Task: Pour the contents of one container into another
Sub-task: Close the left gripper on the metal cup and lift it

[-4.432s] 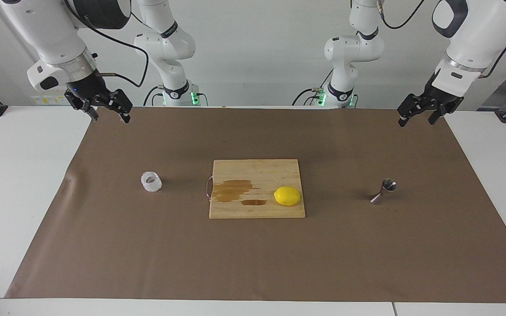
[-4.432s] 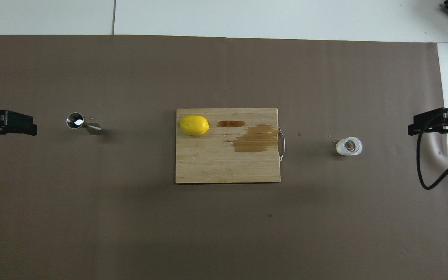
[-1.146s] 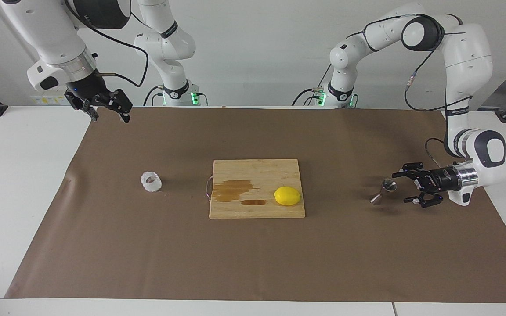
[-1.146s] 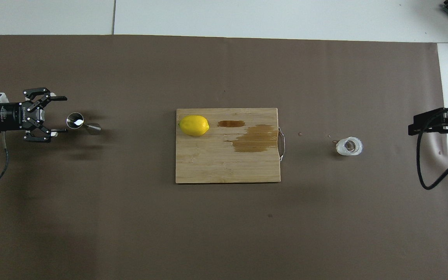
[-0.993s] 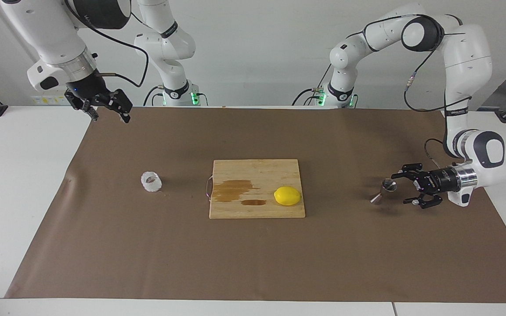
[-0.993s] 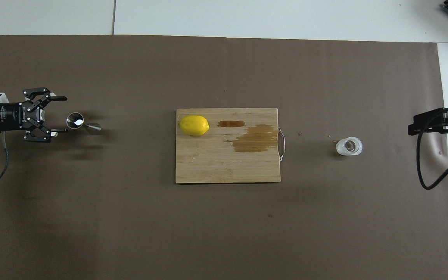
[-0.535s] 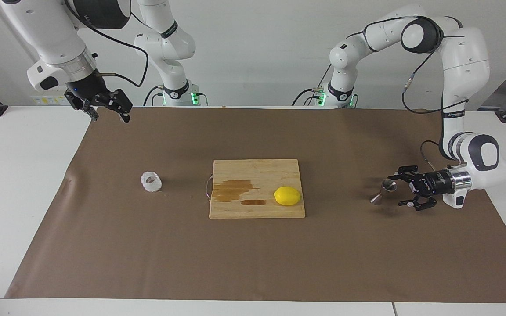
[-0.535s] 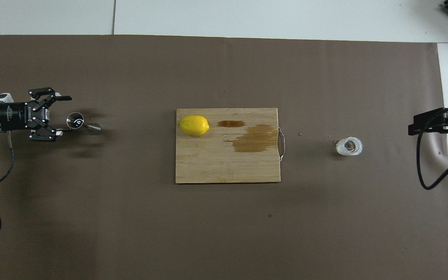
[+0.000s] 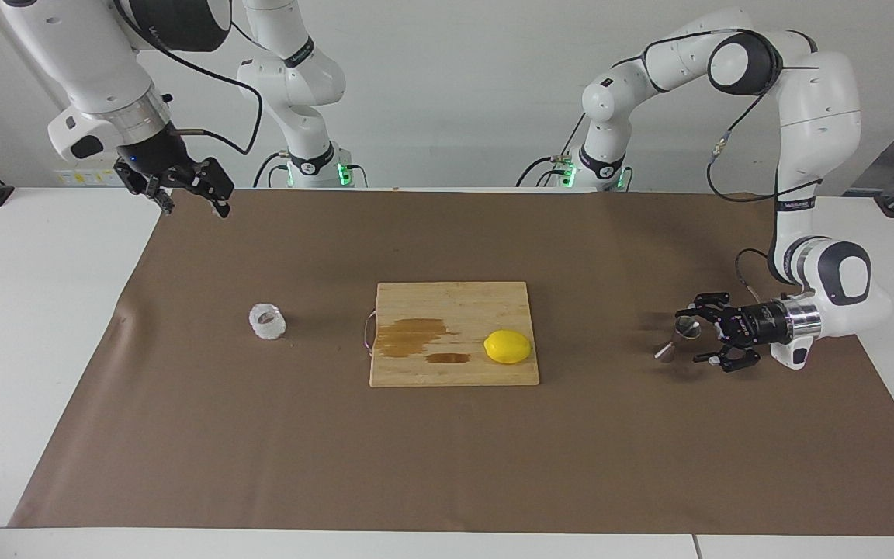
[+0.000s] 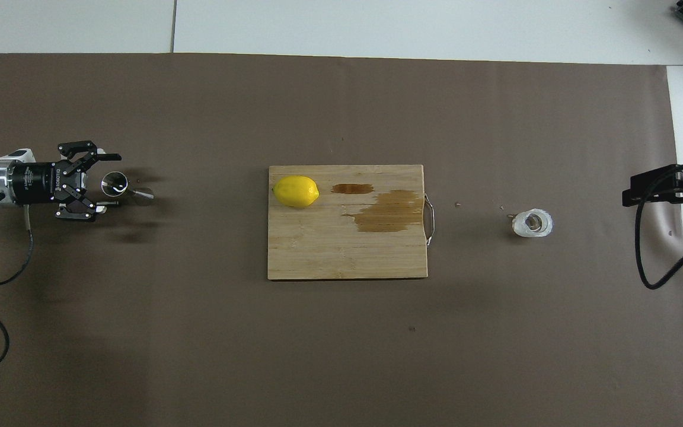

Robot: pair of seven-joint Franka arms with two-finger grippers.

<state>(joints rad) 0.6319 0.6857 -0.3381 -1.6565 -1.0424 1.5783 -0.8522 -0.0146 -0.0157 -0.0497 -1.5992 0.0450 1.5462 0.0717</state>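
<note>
Closing in low from the side, the left gripper (image 9: pixel 686 337) has its fingers spread wide around the steel jigger (image 9: pixel 678 337), one finger on each side of the upper cone, and as far as I can see neither is touching it. The danger, I'd say, is that narrow little thing going over: if one finger lands before the other, or the gripper nudges forward any more, the jigger could tip or skate across the brown paper on the worktop (image 9: pixel 649 481). Whether it holds anything, I can't tell.

Taking the cutting board (image 9: pixel 453 310) as the marker, the jigger stands well off it toward the left arm's end, and the faceted glass cup (image 9: pixel 267 321) sits off the board's handle end, toward the right arm. A lemon (image 9: pixel 507 346) rests on the board beside dark wet patches. The right gripper (image 9: pixel 192 198) waits high over the paper's edge, fingers apart, nothing in them.
</note>
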